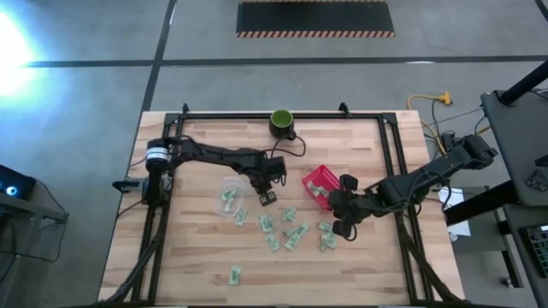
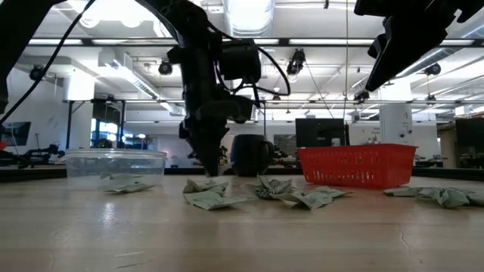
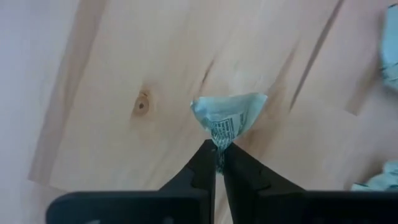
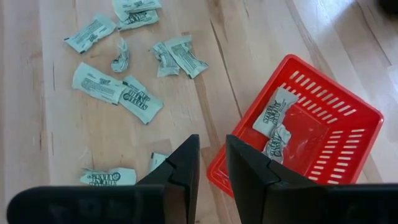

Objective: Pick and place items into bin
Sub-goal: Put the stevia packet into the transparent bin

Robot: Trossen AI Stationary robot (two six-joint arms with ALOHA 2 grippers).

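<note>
Several pale green-and-white packets (image 1: pixel 282 227) lie scattered on the wooden table; in the right wrist view they show as flat packets (image 4: pixel 99 84). My left gripper (image 1: pixel 267 195) points down between a clear plastic tub (image 1: pixel 229 195) and a red basket (image 1: pixel 321 184), shut on one packet (image 3: pixel 229 112). My right gripper (image 4: pixel 211 168) hovers above the table just on the near side of the red basket (image 4: pixel 367 112). It is open by a narrow gap with nothing in it. Two packets (image 4: pixel 273 118) lie inside the basket, and a few rest in the tub. My left gripper pinches one narrow end of the packet (image 3: pixel 219 142) between its two fingertips, coming from above and pointing steeply down. The rest of the packet fans out crinkled beyond the fingertips. Whether its far end still touches the table, I cannot tell.
A dark green mug (image 1: pixel 282 122) stands at the table's far edge, also seen behind the left arm in the low view as a mug (image 2: pixel 251 155). A black frame rail (image 1: pixel 390 154) runs round the table's sides. Bare wood lies toward the near left.
</note>
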